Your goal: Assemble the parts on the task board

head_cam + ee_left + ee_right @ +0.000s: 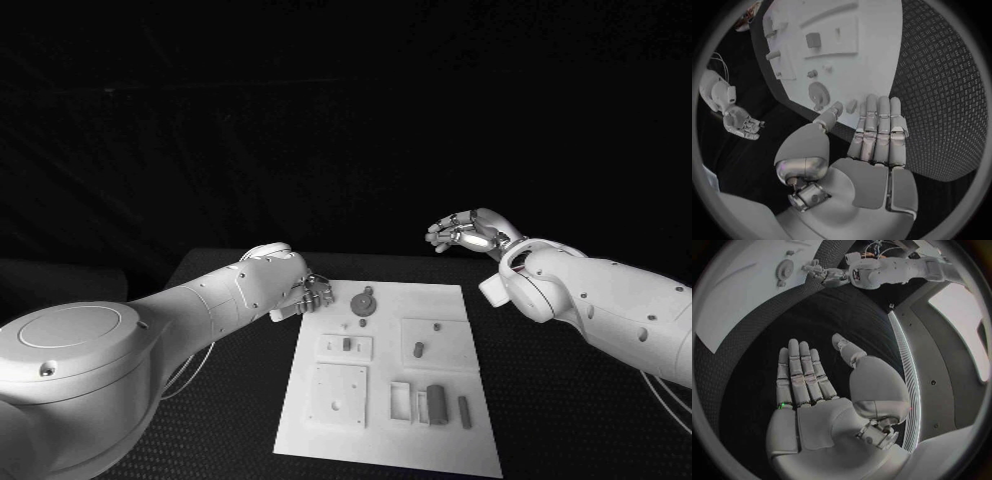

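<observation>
The white task board lies in the middle of the table. On its far part lies a round gear-like part, and small dark parts sit lower down, among them a peg and a block. My left hand hovers at the board's far left corner, beside the gear; its fingers are stretched out and hold nothing. My right hand is raised beyond the board's far right corner, its palm flat and bare. The gear lies just ahead of the left fingertips.
The black textured table surrounds the board on all sides. Square recessed plates and a slim bar sit on the board's near half. The board and my left hand appear in the right wrist view.
</observation>
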You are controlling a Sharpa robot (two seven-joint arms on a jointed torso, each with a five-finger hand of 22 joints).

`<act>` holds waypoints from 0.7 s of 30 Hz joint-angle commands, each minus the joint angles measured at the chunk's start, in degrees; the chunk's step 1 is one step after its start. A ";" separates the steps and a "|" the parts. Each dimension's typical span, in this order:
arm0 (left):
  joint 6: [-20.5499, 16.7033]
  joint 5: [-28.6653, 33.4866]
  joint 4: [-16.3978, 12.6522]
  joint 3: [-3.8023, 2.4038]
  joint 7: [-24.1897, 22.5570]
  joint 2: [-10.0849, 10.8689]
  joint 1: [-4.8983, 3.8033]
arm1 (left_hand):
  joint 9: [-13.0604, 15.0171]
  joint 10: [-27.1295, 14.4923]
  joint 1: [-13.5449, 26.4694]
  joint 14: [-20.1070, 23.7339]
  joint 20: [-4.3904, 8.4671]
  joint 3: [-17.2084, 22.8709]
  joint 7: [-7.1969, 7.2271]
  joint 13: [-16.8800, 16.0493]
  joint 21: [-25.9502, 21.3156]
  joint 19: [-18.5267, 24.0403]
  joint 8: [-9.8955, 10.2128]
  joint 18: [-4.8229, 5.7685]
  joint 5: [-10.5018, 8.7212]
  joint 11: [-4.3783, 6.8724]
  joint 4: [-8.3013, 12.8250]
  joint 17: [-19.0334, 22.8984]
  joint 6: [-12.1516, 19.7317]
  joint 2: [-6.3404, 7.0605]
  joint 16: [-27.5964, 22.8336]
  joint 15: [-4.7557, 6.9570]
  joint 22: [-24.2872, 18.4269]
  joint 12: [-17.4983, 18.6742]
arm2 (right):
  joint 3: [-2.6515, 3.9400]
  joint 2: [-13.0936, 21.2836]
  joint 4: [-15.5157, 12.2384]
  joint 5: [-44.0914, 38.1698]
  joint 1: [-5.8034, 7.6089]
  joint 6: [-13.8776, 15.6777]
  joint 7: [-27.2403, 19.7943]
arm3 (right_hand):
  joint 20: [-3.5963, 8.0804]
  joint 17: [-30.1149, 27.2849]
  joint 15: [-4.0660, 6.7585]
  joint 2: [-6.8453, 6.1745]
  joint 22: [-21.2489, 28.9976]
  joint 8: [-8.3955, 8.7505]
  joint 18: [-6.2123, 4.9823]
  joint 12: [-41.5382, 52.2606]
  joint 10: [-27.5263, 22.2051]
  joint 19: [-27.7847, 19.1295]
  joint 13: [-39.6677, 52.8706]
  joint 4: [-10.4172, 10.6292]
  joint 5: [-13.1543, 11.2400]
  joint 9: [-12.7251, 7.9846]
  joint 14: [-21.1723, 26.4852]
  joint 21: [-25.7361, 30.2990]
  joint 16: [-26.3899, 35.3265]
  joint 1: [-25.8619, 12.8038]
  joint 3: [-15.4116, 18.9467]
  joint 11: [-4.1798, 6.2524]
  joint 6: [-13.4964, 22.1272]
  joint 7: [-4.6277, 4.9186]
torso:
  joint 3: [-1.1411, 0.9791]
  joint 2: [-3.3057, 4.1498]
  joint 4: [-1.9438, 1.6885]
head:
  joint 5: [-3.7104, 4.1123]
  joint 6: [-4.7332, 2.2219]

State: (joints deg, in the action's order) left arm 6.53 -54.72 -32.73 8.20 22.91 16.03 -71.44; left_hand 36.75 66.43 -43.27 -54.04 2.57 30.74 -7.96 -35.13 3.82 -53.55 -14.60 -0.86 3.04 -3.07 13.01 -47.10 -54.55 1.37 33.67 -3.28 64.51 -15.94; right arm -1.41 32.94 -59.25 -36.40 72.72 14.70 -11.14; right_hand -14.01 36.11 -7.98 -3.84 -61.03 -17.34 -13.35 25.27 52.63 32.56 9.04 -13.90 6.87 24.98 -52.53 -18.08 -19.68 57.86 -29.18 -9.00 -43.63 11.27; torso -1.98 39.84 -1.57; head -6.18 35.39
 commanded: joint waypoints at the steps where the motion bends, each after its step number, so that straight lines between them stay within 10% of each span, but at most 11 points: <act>1: -1.28 0.27 0.15 -0.03 -0.41 -0.10 -0.01 | -0.07 0.29 0.08 -0.03 -0.09 0.02 -0.03 0.09 0.13 -0.34 -0.24 0.70 -0.14 0.02 -0.46 0.13 -0.05 0.56 0.39 0.10 -0.06 -0.37 | 0.04 -0.06 -0.04 -0.02 0.03 -0.26 -0.40 | 0.02 0.06 -0.08 -0.15 -0.11 -0.31 0.51 -0.20 0.14 -0.26 -0.09 0.11 0.13 -0.06 0.35 0.25 0.35 0.27 0.07 -0.17 0.28 0.92 | -0.01 -0.02 -0.07 | 0.09 0.20; 21: -0.96 2.04 0.83 -0.09 -1.56 -0.22 -0.02 | -0.23 0.38 -1.67 0.01 -0.04 0.73 0.03 0.56 0.17 -0.35 -0.56 0.71 -0.17 0.07 0.48 0.48 -0.13 -1.10 0.70 0.17 -0.02 -0.59 | 0.04 -0.19 -0.03 -0.02 0.07 -0.30 -0.37 | 0.02 0.11 -0.08 -0.15 -0.17 -0.32 0.52 -0.23 0.15 -0.25 -0.13 0.12 0.13 -0.10 0.33 0.29 0.39 0.31 0.08 -0.18 0.29 0.95 | 0.01 -0.04 -0.06 | 0.10 0.43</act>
State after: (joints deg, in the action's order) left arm 5.31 -53.85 -31.89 8.15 22.53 15.99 -71.43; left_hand 36.56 66.43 -44.49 -54.04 2.57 31.49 -7.96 -34.63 3.81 -53.55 -14.86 -0.86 3.04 -3.07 13.13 -46.67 -54.55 0.15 34.12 -3.28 64.52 -16.14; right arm -1.41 32.80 -59.21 -36.40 72.75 14.70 -11.13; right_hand -14.01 36.15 -7.97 -3.84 -61.15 -17.34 -13.34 25.27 52.63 32.56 9.00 -13.90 6.87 24.93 -52.54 -18.08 -19.68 57.86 -29.19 -9.00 -43.64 11.27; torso -2.02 39.79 -1.58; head -6.12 35.83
